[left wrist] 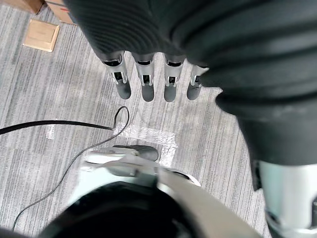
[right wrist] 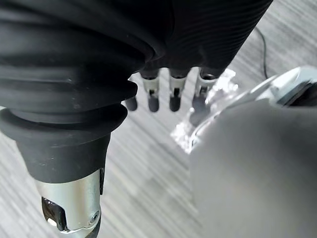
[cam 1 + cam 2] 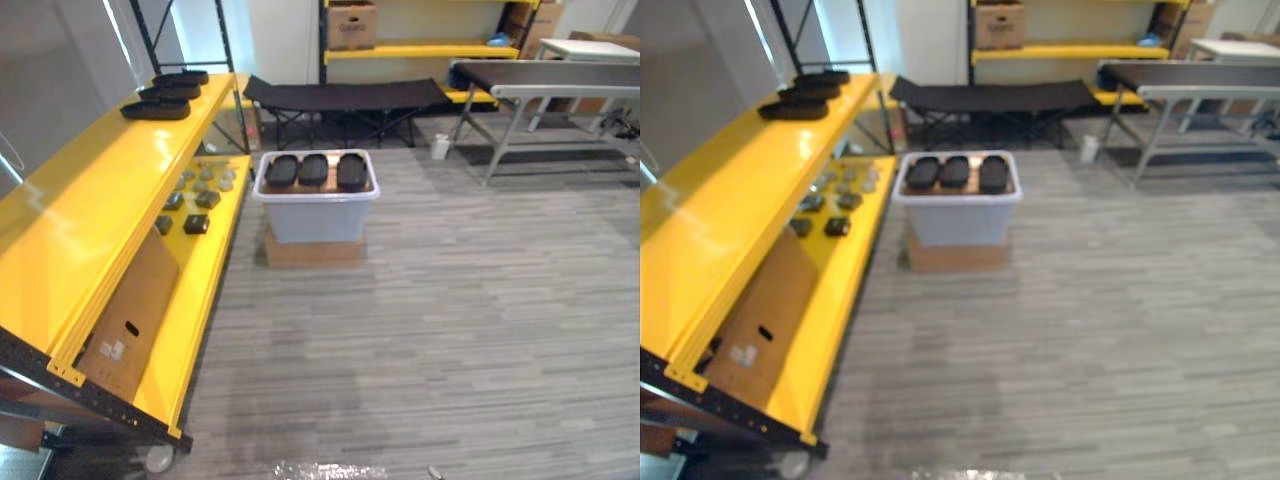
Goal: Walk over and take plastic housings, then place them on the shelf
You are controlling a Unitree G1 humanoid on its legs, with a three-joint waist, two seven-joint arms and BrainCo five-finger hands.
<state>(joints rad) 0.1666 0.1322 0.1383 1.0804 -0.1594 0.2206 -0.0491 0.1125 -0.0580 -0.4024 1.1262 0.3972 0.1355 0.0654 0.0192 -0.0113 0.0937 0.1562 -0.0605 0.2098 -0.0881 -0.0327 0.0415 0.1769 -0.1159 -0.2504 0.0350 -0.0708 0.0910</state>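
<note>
Far from housings (image 3: 313,170) in the bin (image 3: 315,222), left hand (image 1: 144,85) and right hand (image 2: 174,93) hang straight-fingered.

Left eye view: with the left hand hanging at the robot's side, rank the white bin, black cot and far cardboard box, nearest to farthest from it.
From the left hand:
1. white bin, on the floor ahead.
2. black cot, behind the bin.
3. cardboard box, on the back shelf.
</note>
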